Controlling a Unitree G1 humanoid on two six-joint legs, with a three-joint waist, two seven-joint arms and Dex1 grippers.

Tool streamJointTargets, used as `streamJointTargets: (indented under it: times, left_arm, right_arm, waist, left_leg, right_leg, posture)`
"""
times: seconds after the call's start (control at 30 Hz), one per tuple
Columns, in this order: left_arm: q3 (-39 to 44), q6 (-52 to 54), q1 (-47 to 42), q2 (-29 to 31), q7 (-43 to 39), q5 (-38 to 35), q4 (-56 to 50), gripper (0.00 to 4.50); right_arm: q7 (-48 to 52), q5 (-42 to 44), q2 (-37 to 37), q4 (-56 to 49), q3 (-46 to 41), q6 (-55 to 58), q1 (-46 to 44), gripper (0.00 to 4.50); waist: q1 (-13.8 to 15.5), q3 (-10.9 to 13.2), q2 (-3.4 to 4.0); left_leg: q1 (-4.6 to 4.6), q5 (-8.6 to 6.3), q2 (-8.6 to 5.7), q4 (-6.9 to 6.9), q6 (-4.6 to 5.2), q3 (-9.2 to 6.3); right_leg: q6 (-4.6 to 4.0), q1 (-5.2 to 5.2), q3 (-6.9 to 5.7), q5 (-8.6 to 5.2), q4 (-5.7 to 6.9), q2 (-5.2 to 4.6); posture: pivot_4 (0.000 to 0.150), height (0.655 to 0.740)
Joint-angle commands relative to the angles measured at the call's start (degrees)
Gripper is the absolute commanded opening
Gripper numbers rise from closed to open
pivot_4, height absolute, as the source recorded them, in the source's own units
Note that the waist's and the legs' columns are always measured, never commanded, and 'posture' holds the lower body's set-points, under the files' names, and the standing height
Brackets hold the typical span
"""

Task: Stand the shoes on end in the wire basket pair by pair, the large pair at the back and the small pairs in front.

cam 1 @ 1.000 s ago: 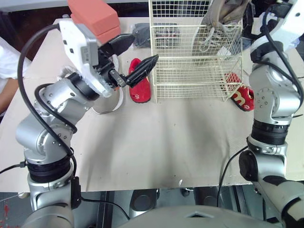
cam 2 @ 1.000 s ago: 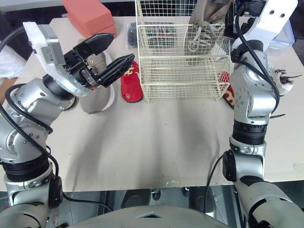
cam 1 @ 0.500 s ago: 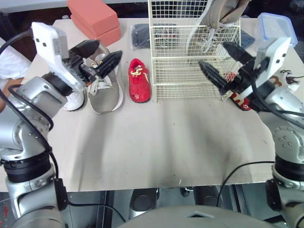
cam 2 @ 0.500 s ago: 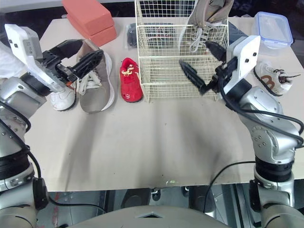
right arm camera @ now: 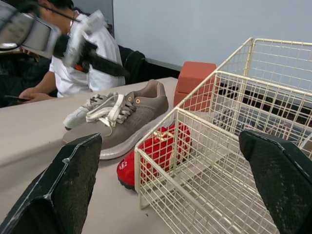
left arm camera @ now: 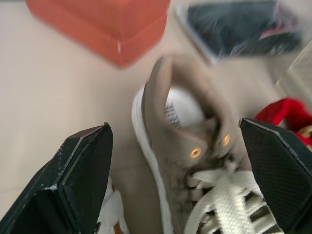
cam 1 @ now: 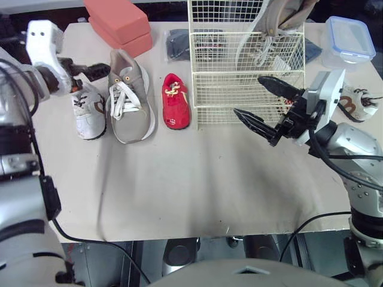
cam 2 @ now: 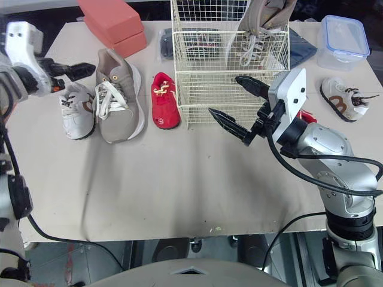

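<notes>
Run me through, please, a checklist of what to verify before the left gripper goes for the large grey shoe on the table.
1. Left gripper open: ok, fingers spread wide, with the heel of the grey shoe between them.
2. Grey shoe free of its neighbours: cannot tell; the white shoe lies very close beside it.
3. Its mate stands on end at the back of the wire basket: ok.
4. Room beside the mate: ok, the left part of the back looks empty.
5. Right gripper out of the way: ok, open, empty, in front of the basket.
</notes>
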Motion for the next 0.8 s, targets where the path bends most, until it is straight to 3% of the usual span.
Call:
streamJointTargets:
  times: [0.03, 0.37, 0.63, 0.8]
  left_arm:
    - [-6.8, -0.7, -7.4, -1.0, -6.0, 7.6, 10.8, 4.50]
    - [-16.4, -11.4, -22.4, -6.9, -15.1, 23.9, 37.5, 4.50]
    - [-18.4, -13.5, -28.1, -9.8, -17.2, 32.7, 45.1, 4.50]
    - [-16.2, -12.3, -28.7, -11.4, -15.4, 33.9, 46.4, 4.50]
  right_arm:
    - [0.3, -0.9, 0.1, -2.2, 0.2, -2.1, 0.0, 4.43]
    - [0.1, -3.2, 1.5, -1.5, 1.9, -4.0, 0.1, 4.43]
    - [0.8, -4.9, 2.3, -0.5, 2.6, -5.7, -0.2, 4.43]
    - [0.6, -6.1, 3.3, -0.3, 3.1, -6.4, -0.4, 4.43]
  waist:
    - [0.0, 0.0, -0.04]
    - [-0.1, 0.1, -0.20]
    - [-0.1, 0.1, -0.22]
    - [-0.2, 0.1, -0.22]
  left_leg:
    - [-0.01, 0.00, 0.00, 0.01, 0.00, -0.01]
    - [-0.04, 0.00, 0.01, 0.04, 0.01, -0.01]
    - [-0.04, -0.01, 0.02, 0.05, 0.02, -0.01]
    - [-0.04, -0.01, 0.04, 0.05, 0.01, -0.01]
  right_leg:
    - [0.00, -0.01, -0.03, -0.01, 0.03, 0.01]
    - [0.10, -0.03, -0.07, -0.07, 0.05, 0.00]
    - [0.16, -0.03, -0.07, -0.10, 0.05, -0.03]
    - [0.16, -0.05, -0.05, -0.10, 0.09, -0.04]
  posture:
    - [0.150, 0.6860]
    - [0.150, 0.6860]
    - [0.150, 0.6860]
    - [0.150, 0.6860]
